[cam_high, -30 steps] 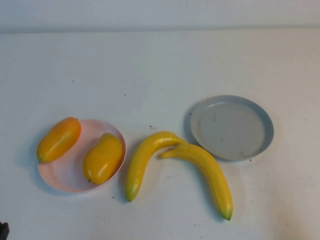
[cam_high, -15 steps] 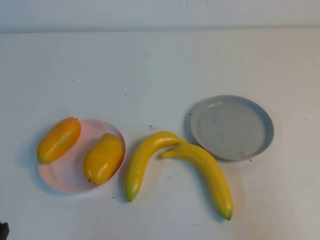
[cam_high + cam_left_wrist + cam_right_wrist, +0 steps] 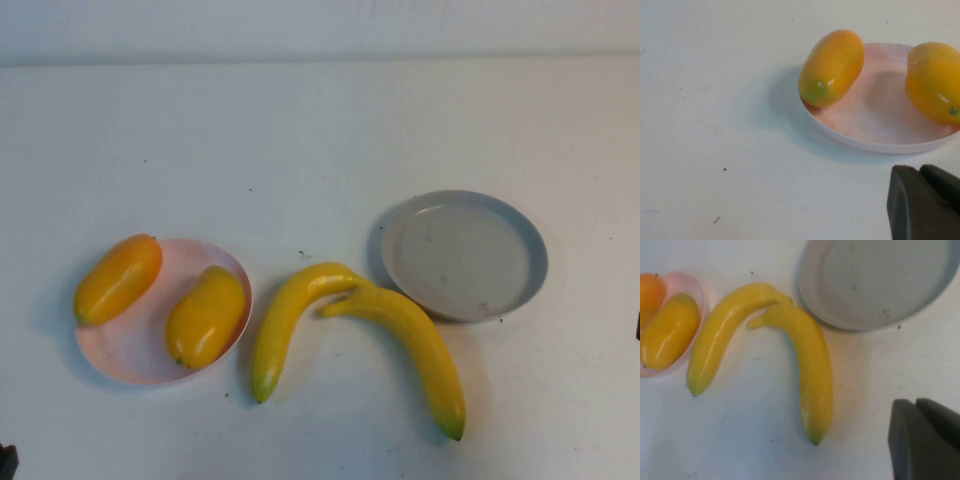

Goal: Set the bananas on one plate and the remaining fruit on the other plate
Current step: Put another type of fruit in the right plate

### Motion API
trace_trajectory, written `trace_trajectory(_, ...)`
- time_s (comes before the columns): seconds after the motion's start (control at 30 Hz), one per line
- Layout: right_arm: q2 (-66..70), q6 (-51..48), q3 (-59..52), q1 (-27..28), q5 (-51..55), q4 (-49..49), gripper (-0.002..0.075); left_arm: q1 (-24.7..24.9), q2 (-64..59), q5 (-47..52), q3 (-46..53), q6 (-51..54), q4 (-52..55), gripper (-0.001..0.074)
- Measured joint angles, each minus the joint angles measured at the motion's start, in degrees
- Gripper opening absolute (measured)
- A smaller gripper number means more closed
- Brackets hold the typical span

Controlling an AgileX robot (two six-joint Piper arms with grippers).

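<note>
Two bananas (image 3: 288,318) (image 3: 418,345) lie on the white table between the plates, their stem ends touching beside the grey plate (image 3: 463,255), which holds nothing. The pale pink plate (image 3: 130,350) carries the other fruit. One oval yellow fruit (image 3: 206,315) lies inside it, and a more orange one (image 3: 118,278) rests across its far-left rim. My left gripper (image 3: 920,170) is shut and holds nothing, hovering near the pink plate's (image 3: 875,117) near edge. My right gripper (image 3: 915,402) is shut and empty, off the right-hand banana's (image 3: 812,365) green tip, near the grey plate (image 3: 875,280).
The white table (image 3: 320,140) stretches bare behind the plates to the back wall. A dark bit of the left arm (image 3: 6,462) shows at the bottom-left corner of the high view, and a sliver of the right arm (image 3: 637,327) at its right edge.
A dark sliver of the right arm has come into the high view's right edge. The fruit and plates have not moved.
</note>
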State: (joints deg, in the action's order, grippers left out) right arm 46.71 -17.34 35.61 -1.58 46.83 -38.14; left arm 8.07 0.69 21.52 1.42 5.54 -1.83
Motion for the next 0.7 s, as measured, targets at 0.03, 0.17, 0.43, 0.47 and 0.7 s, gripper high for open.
trace_trajectory(0.03,2.51,-0.65,1.08,0.00,0.25,-0.01,-0.0017,0.00,0.00,0.00,0.00,0.00,0.00,0.0001)
trace_trajectory(0.17,11.13,-1.68,4.83,-3.39,0.00,1.10,-0.0017,0.00,0.00,0.00,0.00,0.00,0.00,0.0001)
trace_trajectory(0.43,23.74,6.41,12.38,-21.67,-3.39,11.90,-0.0017,0.00,0.00,0.00,0.00,0.00,0.00,0.0001)
trace_trajectory(0.47,25.43,7.64,13.63,-23.84,-3.39,13.83,-0.0017,0.00,0.00,0.00,0.00,0.00,0.00,0.0001)
trace_trajectory(0.7,37.44,9.84,23.19,-32.65,0.68,20.35,0.0010,0.00,0.00,0.00,0.00,0.00,0.07,0.0001)
